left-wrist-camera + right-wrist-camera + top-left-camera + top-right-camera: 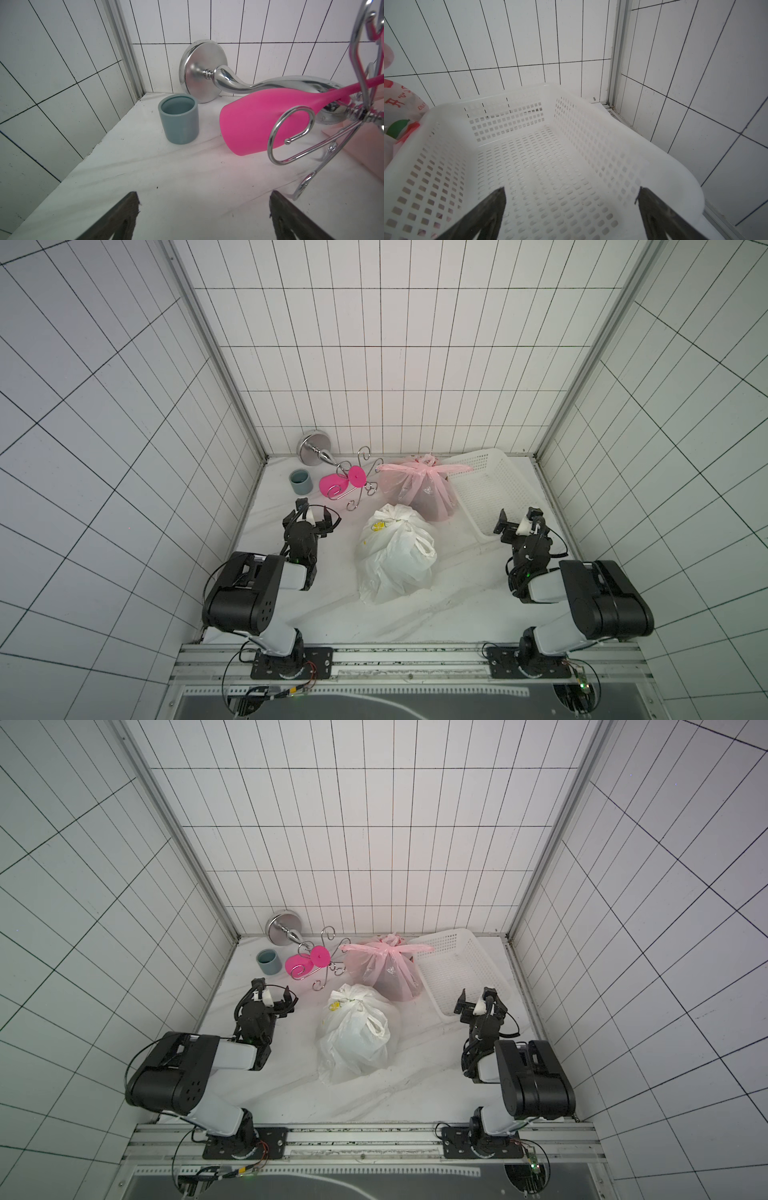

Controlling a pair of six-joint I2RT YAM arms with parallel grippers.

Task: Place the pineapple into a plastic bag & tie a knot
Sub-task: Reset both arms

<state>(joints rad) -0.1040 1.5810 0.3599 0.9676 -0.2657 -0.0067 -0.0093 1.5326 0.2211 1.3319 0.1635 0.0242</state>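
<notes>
A white plastic bag sits in the middle of the table, its top gathered into a knot. The pineapple is hidden; only a yellow patch shows at the bag's top. My left gripper hovers open to the left of the bag, with only bare table between its fingers. On the bag's right, over the near end of a white basket, my right gripper is open and holds nothing. Neither gripper touches the bag.
A knotted pink bag stands behind the white one, against the white perforated basket at the back right. At the back left are a grey-blue cup, a pink glass and a toppled chrome rack.
</notes>
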